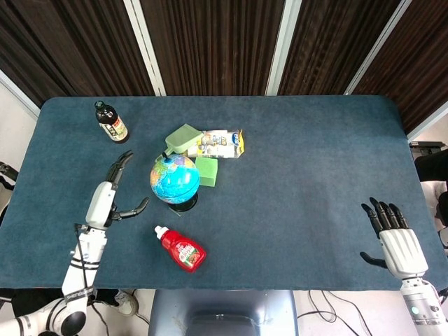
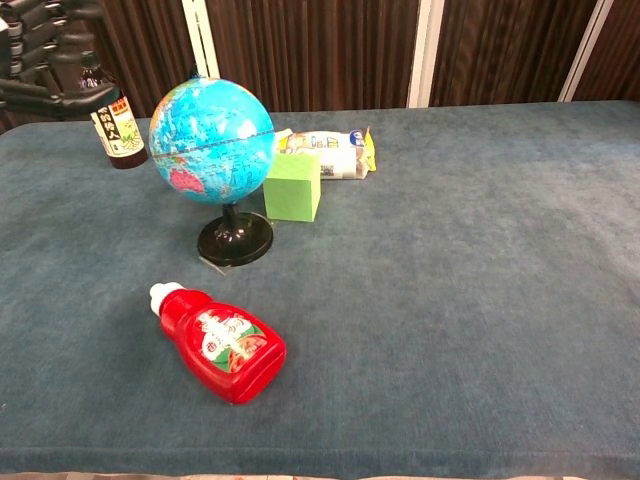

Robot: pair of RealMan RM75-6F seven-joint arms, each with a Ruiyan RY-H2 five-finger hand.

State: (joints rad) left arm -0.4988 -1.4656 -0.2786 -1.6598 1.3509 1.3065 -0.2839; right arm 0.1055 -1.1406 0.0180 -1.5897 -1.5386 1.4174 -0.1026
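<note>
Red ketchup bottle [image 1: 181,249] first, nearest my edge: it lies on its side on the blue cloth table [image 1: 308,175], white cap toward my left hand [image 1: 105,198], label up, just right of that hand and a little nearer to me. I have my left hand over the table with fingers spread and thumb stuck out toward the globe; it holds nothing and touches nothing. In the chest view its dark fingers [image 2: 40,40] show at the top left corner, in front of the soy sauce bottle.

Globe [image 1: 174,178] is the thing closest to my left hand, just to its right, upright on its black round base, with a clear gap between thumb and sphere. Touching the globe's far right side in the head view is a light green cube [image 1: 207,171]. Beyond that, a snack packet [image 1: 220,143] lies flat with a yellow end, and an olive green scoop-like thing with a handle overlaps its left end. Further out, ahead of my left hand, the dark soy sauce bottle [image 1: 110,123] stands upright, well apart from the cluster.

My right hand [image 1: 397,246] sits at the near right corner, palm down, fingers apart and extended, gripping nothing, well apart from every object.
</note>
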